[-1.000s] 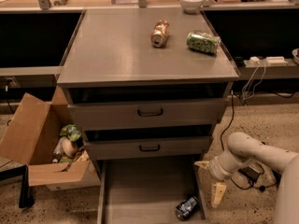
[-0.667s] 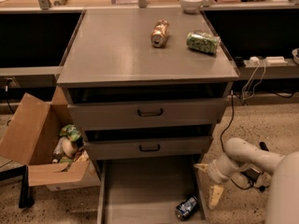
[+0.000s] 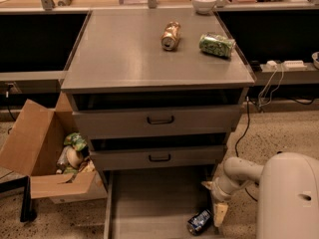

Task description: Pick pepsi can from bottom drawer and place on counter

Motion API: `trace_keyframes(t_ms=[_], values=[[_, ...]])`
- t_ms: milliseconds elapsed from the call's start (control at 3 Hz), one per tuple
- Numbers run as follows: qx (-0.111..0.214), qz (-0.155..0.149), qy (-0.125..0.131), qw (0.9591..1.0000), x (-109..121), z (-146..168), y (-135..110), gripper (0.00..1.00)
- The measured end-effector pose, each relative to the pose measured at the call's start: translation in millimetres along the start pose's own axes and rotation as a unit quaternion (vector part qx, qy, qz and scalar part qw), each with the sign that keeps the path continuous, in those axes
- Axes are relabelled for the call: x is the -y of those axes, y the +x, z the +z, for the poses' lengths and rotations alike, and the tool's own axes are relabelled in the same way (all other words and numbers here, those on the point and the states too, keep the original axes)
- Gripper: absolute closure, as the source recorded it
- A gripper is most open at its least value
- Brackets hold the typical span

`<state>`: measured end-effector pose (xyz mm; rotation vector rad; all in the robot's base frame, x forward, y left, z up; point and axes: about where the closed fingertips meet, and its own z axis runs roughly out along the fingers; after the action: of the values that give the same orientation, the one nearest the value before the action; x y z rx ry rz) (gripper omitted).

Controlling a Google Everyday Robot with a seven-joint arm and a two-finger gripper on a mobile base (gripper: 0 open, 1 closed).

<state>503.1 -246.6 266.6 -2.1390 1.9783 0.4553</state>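
The task is at its start, with nothing lifted yet. The bottom drawer point(image 3: 149, 208) is pulled out, and its flat floor is bare except for the pepsi can point(image 3: 199, 222). The can lies on its side near the drawer's front right corner, close to the right edge.

The gripper point(image 3: 213, 200) hangs over that right edge, just above and beside the can. Its two pale fingers point(image 3: 220, 214) stand apart and clamp on nothing. I judge there is a gap between the lower finger and the can, though it is small and contact cannot be ruled out.

So the reach into the drawer looks nearly made. What is left is most of the job: settling the fingers around the lying can, closing on it, lifting it clear of the drawer wall and the two drawers above, and setting it on the counter point(image 3: 129, 54).

The counter has plenty of bare room along its left edge and front edge. A gold-brown can point(image 3: 170, 35) and a green can point(image 3: 217, 44) lie toward the back right corner, so a place away from there would suit best.
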Motion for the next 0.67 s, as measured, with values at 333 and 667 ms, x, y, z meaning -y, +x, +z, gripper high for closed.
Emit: trace_keyframes(t_ms=[333,667], values=[[0.0,0.0,0.0,1.0,0.0,0.0,0.0,0.0],[-0.002,-0.014,0.001,0.9999,0.9,8.1,-1.5,0.0]])
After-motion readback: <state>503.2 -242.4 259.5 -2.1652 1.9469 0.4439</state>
